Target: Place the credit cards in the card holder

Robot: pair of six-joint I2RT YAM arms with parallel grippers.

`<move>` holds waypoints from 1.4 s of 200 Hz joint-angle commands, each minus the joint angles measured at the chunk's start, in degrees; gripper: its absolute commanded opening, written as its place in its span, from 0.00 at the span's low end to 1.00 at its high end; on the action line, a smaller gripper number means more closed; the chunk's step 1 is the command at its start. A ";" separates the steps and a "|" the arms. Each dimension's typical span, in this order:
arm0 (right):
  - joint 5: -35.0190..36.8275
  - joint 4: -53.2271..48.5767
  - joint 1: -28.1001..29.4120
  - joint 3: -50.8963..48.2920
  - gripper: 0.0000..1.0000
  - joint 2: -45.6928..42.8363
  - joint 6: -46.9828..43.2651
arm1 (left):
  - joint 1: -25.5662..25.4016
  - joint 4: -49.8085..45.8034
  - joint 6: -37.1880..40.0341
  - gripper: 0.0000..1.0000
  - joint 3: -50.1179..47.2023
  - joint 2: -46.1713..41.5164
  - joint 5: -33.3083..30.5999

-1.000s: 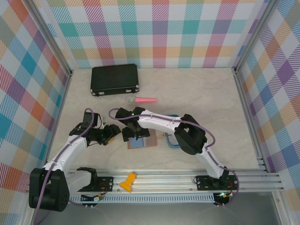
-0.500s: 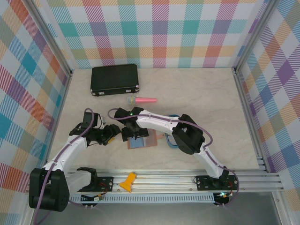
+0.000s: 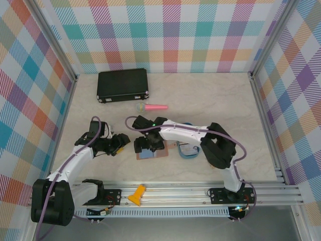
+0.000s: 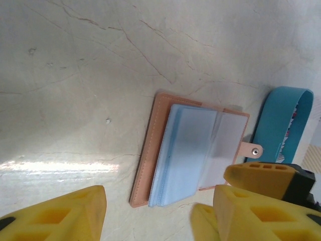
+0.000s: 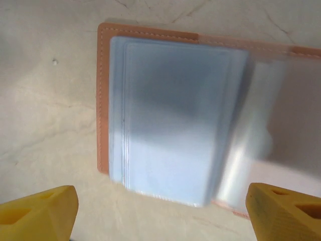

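Observation:
The card holder [image 5: 165, 115] lies open on the table, pinkish-brown leather with a stack of blue-grey clear sleeves [image 4: 188, 153]. My right gripper [image 5: 160, 216] hovers just above it, jaws open wide, with nothing between the yellow fingers [image 5: 40, 213]. From above, the right gripper [image 3: 148, 145] covers most of the card holder [image 3: 159, 152]. My left gripper [image 3: 119, 144] rests just left of the holder, open and empty [image 4: 150, 218]. I cannot make out the credit cards for certain; I cannot tell what lies in the tray.
A blue oval tray [image 3: 189, 152] sits right of the holder, partly under the right arm, and its wall [image 4: 281, 118] is visible beyond the holder's snap tab. A black case [image 3: 123, 85] and a pink stick-like object [image 3: 154, 107] lie farther back. An orange piece [image 3: 136, 195] sits on the front rail.
The right arm's elbow has swung to the right, and its gripper has shifted slightly right and nearer, over the card holder. The left arm has stayed still.

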 commanded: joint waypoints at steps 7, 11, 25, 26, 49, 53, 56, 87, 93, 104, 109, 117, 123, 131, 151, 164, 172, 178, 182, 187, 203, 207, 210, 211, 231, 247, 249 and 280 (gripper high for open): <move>-4.64 6.97 -2.85 -7.16 0.86 -6.30 1.07 | -0.28 2.94 -1.20 0.59 -1.67 0.69 3.17; -5.00 7.74 -3.29 -8.36 0.86 -7.14 0.88 | -0.56 3.14 -1.38 0.59 -1.73 0.70 3.19; -7.38 10.55 -5.09 -12.22 0.86 -9.04 0.17 | -1.78 4.57 -1.86 0.59 -1.92 1.28 3.93; -7.64 10.74 -5.21 -12.42 0.86 -9.17 0.13 | -1.87 4.75 -1.96 0.59 -1.93 1.32 4.04; -9.39 11.72 -6.82 -14.58 0.87 -10.07 -1.04 | -4.48 8.37 -4.47 0.59 -2.86 1.91 4.94; -9.71 12.01 -6.98 -14.70 0.87 -10.15 -1.28 | -4.83 9.34 -4.83 0.59 -3.02 2.08 4.99; -9.81 12.14 -7.06 -14.80 0.87 -10.22 -1.36 | -5.19 10.54 -5.10 0.59 -3.14 2.18 5.02; -11.27 16.46 -8.66 -18.40 0.88 -11.94 0.71 | -7.13 13.01 -6.27 0.59 -3.89 3.43 4.84; -11.57 17.60 -9.20 -19.65 0.88 -12.57 1.47 | -7.22 13.26 -6.29 0.59 -4.02 3.73 4.77; -10.90 18.17 -9.99 -21.14 0.86 -13.61 1.85 | -7.40 13.37 -6.32 0.58 -4.28 4.33 4.60; -10.01 17.55 -10.22 -21.30 0.85 -14.09 1.80 | -7.45 13.29 -6.25 0.59 -4.22 4.55 4.51; -8.32 15.84 -10.33 -21.09 0.84 -14.65 1.06 | -7.45 13.28 -6.11 0.59 -4.20 4.88 4.43; -6.93 14.09 -10.32 -20.55 0.83 -14.94 0.39 | -7.45 13.15 -5.93 0.59 -4.17 5.13 4.41; -5.49 11.96 -10.30 -19.86 0.81 -15.00 -0.53 | -7.49 12.85 -5.60 0.59 -4.00 5.31 4.26; -3.49 9.14 -10.27 -19.48 0.78 -15.12 -0.90 | -7.49 11.85 -4.72 0.59 -3.39 5.97 3.72; -3.16 8.76 -10.37 -19.56 0.77 -15.05 -0.84 | -7.49 11.12 -4.24 0.59 -2.92 6.31 3.33; -3.31 8.61 -10.47 -19.48 0.76 -14.79 -0.72 | -7.49 10.91 -4.12 0.59 -2.81 6.30 3.28; -3.82 8.57 -10.51 -19.56 0.76 -14.51 -0.62 | -7.49 10.84 -4.17 0.59 -2.80 6.30 3.22; -4.35 8.82 -10.59 -19.67 0.75 -14.33 -0.62 | -7.49 10.74 -4.14 0.59 -2.81 6.26 3.18; -5.11 9.32 -10.60 -19.93 0.75 -14.22 -0.62 | -7.49 10.67 -4.16 0.59 -2.80 6.14 3.18; -7.06 10.95 -10.59 -21.30 0.75 -14.28 0.47 | -7.49 10.56 -4.01 0.59 -2.90 5.94 3.23; -7.46 11.40 -10.60 -21.80 0.75 -14.36 0.94 | -7.49 10.53 -4.07 0.59 -2.90 5.85 3.20; -7.73 11.77 -10.55 -22.18 0.75 -14.43 1.29 | -7.49 10.52 -4.00 0.59 -2.90 5.87 3.18; -7.77 11.84 -10.58 -22.32 0.75 -14.41 1.44 | -7.49 10.50 -4.00 0.59 -2.90 5.85 3.18; -9.51 13.53 -10.60 -23.93 0.74 -14.31 2.60 | -7.49 10.71 -3.90 0.58 -2.99 5.96 3.40; -10.17 14.10 -10.60 -24.60 0.73 -14.16 2.82 | -7.49 10.92 -3.67 0.59 -3.15 6.30 3.70; -10.30 14.27 -10.64 -24.69 0.73 -14.20 2.84 | -7.49 10.98 -3.71 0.58 -3.16 6.34 3.77; -12.50 16.69 -11.27 -26.11 0.72 -13.91 2.82 | -7.49 11.76 -3.71 0.59 -3.67 6.30 4.01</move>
